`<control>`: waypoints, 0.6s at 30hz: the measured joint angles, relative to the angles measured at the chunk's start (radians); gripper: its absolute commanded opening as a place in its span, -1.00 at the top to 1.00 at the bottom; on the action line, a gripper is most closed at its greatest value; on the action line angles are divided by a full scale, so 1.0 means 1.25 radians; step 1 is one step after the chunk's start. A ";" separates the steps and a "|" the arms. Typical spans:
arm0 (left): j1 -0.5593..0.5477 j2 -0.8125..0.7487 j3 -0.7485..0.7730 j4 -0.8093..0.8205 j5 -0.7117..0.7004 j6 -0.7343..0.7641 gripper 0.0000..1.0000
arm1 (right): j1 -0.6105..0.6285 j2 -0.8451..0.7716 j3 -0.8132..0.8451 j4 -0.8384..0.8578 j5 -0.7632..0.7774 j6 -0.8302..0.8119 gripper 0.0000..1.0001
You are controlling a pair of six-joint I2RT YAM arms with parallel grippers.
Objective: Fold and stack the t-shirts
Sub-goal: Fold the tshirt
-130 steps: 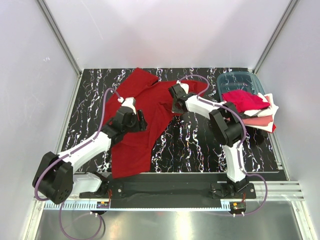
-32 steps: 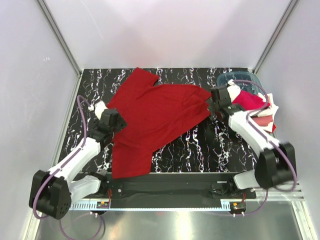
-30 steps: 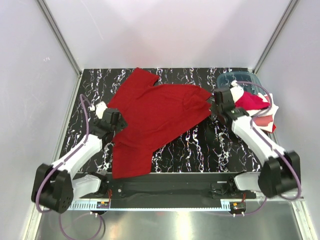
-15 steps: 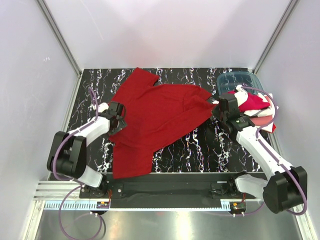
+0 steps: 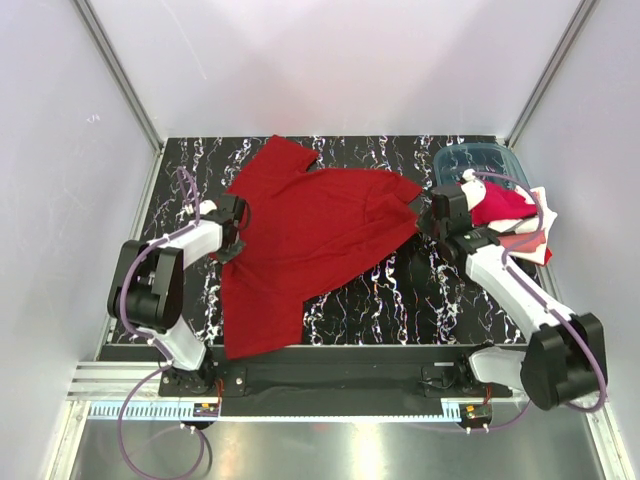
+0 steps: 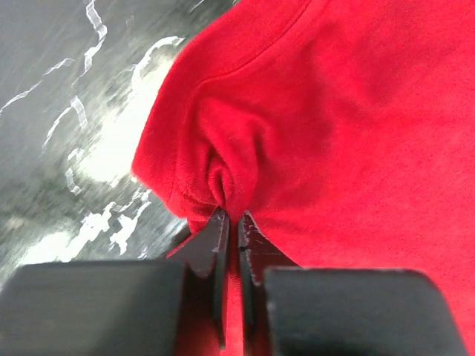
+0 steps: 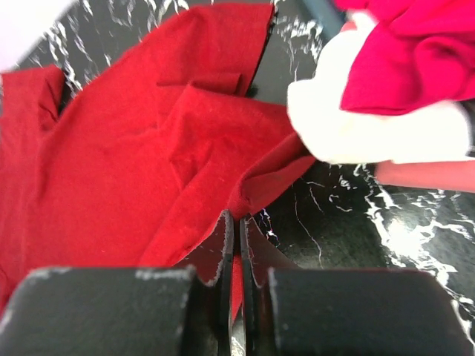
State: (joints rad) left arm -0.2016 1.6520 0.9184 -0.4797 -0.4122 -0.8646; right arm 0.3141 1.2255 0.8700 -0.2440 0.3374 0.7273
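Note:
A large deep red t-shirt (image 5: 310,235) lies spread, with some wrinkles, on the black marbled table (image 5: 400,295). At its left edge my left gripper (image 5: 236,216) is shut on a pinched fold of the red cloth (image 6: 245,156), the jaws (image 6: 232,215) closed tight on it. At the shirt's right edge my right gripper (image 5: 430,214) is also shut, with a fold of the same shirt (image 7: 148,156) caught between its jaws (image 7: 236,217). More t-shirts lie in a heap at the right: a pink one (image 5: 500,203) on top, with white (image 7: 364,126) and red beneath.
A teal translucent bin (image 5: 480,160) stands at the back right, partly under the heap of shirts. Grey walls close the table in at the left, back and right. The arms' base rail runs along the near edge.
My left gripper was open beside the shirt's left edge. It has come down and closed on the cloth. The right gripper has taken a new hold of the shirt and moved up and to the right.

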 measured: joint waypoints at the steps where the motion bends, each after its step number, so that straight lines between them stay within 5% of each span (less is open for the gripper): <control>1: 0.004 0.013 0.015 -0.001 0.006 -0.001 1.00 | 0.000 0.016 0.001 0.006 -0.007 0.000 1.00; 18: 0.159 0.309 0.391 0.049 0.140 -0.064 0.96 | 0.000 0.139 0.027 0.005 -0.021 0.003 1.00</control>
State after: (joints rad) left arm -0.0032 2.0388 1.4075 -0.4187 -0.2375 -0.9443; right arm 0.3138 1.3994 0.9035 -0.2375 0.3111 0.7315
